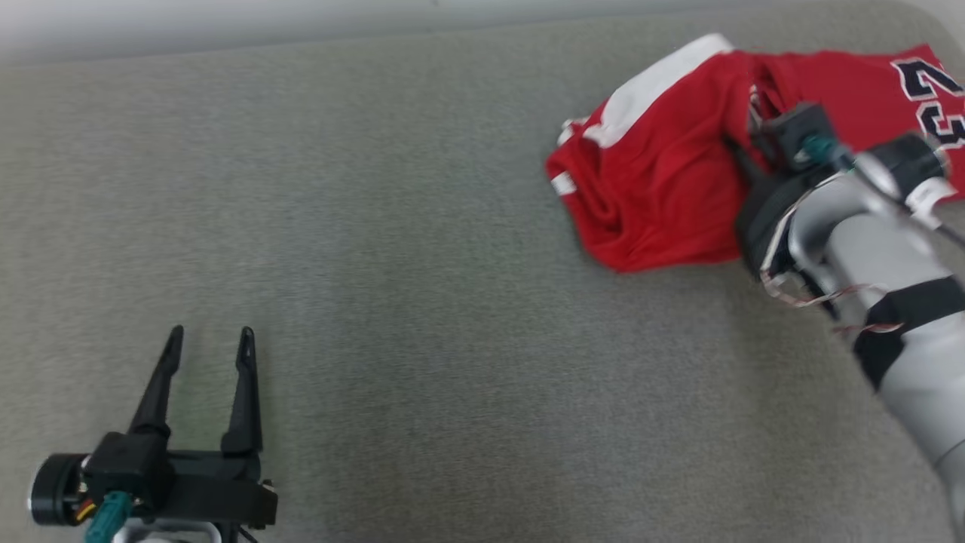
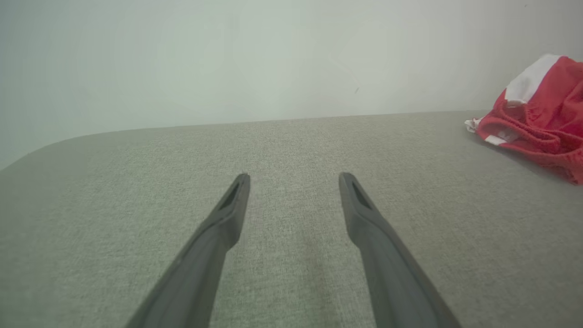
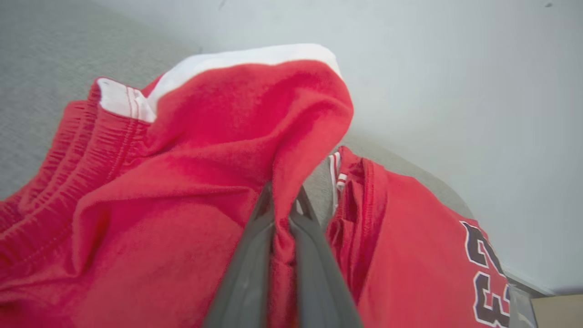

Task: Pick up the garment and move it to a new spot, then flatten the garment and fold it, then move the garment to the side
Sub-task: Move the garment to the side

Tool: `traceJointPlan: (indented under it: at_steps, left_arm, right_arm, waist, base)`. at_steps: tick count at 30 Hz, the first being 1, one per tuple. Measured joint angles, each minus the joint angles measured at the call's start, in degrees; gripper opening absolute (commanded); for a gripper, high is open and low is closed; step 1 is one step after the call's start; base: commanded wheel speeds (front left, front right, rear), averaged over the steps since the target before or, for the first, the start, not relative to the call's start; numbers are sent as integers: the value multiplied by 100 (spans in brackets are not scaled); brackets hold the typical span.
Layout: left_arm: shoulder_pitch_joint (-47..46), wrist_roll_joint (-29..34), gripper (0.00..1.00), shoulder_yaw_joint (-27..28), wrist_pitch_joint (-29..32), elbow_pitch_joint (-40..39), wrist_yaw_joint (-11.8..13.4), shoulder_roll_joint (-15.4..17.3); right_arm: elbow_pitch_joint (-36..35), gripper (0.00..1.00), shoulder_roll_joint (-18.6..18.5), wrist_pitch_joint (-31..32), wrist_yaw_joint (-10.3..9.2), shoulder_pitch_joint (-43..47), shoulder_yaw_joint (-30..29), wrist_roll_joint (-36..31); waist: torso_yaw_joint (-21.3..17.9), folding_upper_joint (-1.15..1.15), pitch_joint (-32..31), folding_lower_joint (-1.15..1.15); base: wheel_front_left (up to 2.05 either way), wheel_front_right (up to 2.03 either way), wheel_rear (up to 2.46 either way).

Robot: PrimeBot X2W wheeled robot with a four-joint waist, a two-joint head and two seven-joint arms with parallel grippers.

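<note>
In the head view, the crumpled red garment (image 1: pixel 663 188) is seen at the far right of the grey padded surface (image 1: pixel 377 226), entered by the right gripper (image 1: pixel 754 139). The left gripper (image 1: pixel 211 335) is held wide apart and empty at lower left. In the left wrist view, spread fingers (image 2: pixel 227 214) are shown over the surface, well apart from the garment. In the right wrist view, a red fold is pinched between closed jaws.
</note>
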Motion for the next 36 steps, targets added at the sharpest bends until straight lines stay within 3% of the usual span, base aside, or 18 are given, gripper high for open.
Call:
traceJointPlan:
  at_steps: [15, 25, 29, 30, 31, 32, 33, 36]
  left_arm:
    - [-358, 49, 100, -59, 0, -828, 0, 522]
    - [-492, 78, 100, -188, 2, -1534, 0, 668]
    - [-498, 76, 100, -201, 8, -1719, 3, 690]
    - [-507, 74, 100, -203, 8, -1745, 5, 692]
    - [-518, 71, 100, -207, 8, -1759, 7, 693]
    - [-525, 62, 100, -216, 7, -1766, 8, 691]
    - [-534, 56, 100, -224, 5, -1764, 20, 687]
    - [-541, 45, 100, -233, -1, -1703, 46, 668]
  right_arm:
    - [-504, 0, -1511, 509, 0, -1121, 305, 508]
    - [-353, 0, -2163, 611, 0, -1755, 477, -5]
    - [-270, 2, -2228, 654, 0, -1935, 391, -66]
    - [-253, 17, -2227, 641, 0, -1967, 361, -79]
    - [-213, 45, -2230, 604, 0, -1989, 360, -92]
    - [-169, 61, -2237, 566, 0, -2004, 383, -133]
    - [-109, 100, -2237, 548, 0, -2017, 386, -130]
    - [102, 100, -2210, 506, 0, -2035, 375, -126]
  waist:
    - [-740, 0, 1081, 0]
    - [-860, -1, 1783, -1]
    - [-841, -1, 1970, -1]
    - [-832, -1, 2003, -1]
    - [-819, -1, 2028, -1]
    - [-802, -1, 2046, -1]
    - [-784, -1, 2058, -1]
    - [-758, -1, 2035, -1]
  base:
    - [0, 0, 0]
    - [0, 0, 0]
    - [0, 0, 0]
    - [0, 0, 0]
    - [0, 0, 0]
    - [0, 0, 0]
    - [0, 0, 0]
    - [0, 0, 0]
